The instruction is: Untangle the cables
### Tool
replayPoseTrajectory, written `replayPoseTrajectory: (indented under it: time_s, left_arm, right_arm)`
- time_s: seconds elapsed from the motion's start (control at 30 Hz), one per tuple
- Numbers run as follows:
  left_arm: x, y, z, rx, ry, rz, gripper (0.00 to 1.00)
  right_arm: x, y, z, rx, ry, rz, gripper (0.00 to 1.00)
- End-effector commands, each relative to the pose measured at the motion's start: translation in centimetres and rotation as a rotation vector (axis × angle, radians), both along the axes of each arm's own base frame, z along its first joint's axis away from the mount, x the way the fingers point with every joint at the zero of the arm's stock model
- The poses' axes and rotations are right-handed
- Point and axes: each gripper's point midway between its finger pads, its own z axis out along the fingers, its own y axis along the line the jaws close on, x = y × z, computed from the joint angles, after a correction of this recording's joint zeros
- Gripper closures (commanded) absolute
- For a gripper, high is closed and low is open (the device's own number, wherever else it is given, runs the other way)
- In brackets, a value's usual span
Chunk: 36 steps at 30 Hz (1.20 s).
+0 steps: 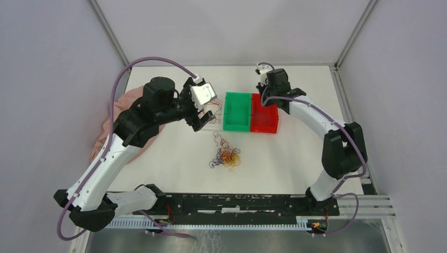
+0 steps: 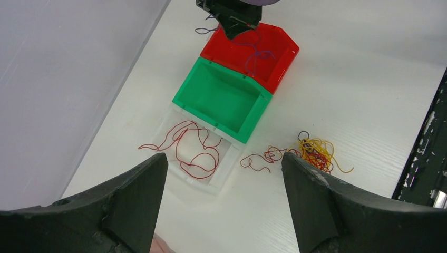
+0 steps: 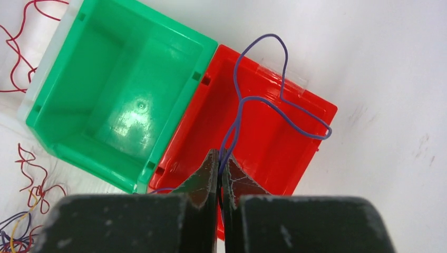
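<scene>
- The right pincer (image 3: pixel 219 158) is clamped on a purple cable (image 3: pixel 240 100). The cable loops over the red bin (image 3: pixel 274 153), which sits toward the far edge of the bench (image 1: pixel 295 158), and parts of it spill past the bin's rim.
- The left pincer (image 2: pixel 224 158) hangs with its jaws wide apart, holding nothing. It is above the clear tray (image 2: pixel 168 118), where dark red cables (image 2: pixel 192 153) lie. The tray is on the side of the green bin (image 2: pixel 221 100) nearer the left edge.
- The remaining strands sit in a clump (image 1: pixel 227 156) (yellow-orange, red, a little purple) at mid-bench, closer to the near edge. One red strand trails toward the bins.
- The strands look very light, limp and curly. A pull on one would likely drag the whole clump unless the other pincer pins it down.
- The best hold is probably a free end or an outlying loop at the fringe of the clump, pinched at the very fingertips. A thin strand lying flat on the bench could easily slip out.
- The green bin holds no cable.
</scene>
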Motion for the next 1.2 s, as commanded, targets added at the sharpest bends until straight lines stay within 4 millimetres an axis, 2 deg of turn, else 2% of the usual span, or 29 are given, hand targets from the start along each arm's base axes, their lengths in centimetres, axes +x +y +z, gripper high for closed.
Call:
replayPoseTrajectory:
  time_s: [0.0,0.13,0.27,0.37,0.47,0.6,0.77,0.97,1.17]
  left_arm:
    - [-0.3,-0.3,0.7,-0.007,-0.038,-0.046,0.15]
    - [-0.2,-0.6,0.7,-0.012,-0.039,-0.052,0.17]
    - [-0.2,-0.8,0.8,-0.018,-0.041,-0.062,0.18]
    - [-0.3,-0.7,0.8,-0.017,-0.043,-0.064,0.19]
    - [-0.3,-0.7,0.6,-0.01,-0.05,-0.069,0.19]
    - [-0.3,-0.7,0.4,-0.008,-0.054,-0.075,0.19]
    - [-0.2,-0.9,0.5,-0.011,-0.061,-0.077,0.2]
    - [-0.3,-0.9,0.6,-0.017,-0.063,-0.08,0.23]
    - [-0.4,-0.8,0.8,-0.015,-0.071,-0.083,0.25]
  right_arm:
    - [1.2,0.5,0.7,0.064,0.046,-0.01,0.99]
    - [0.6,1.2,-1.1,0.134,0.139,-0.008,0.99]
    - [0.0,1.0,-3.1,0.153,0.215,-0.034,1.0]
    - [-0.3,1.2,-3.3,0.198,0.224,-0.036,0.99]
    - [-0.8,2.0,-2.4,0.243,0.195,0.016,0.97]
    - [-1.6,2.8,0.6,0.276,0.067,0.084,0.98]
    - [-2.5,1.7,2.0,0.251,0.008,0.075,0.99]
    - [-3.5,1.6,0.6,0.26,0.056,0.063,0.99]
    - [-2.5,1.6,-2.2,0.267,0.167,0.026,1.0]
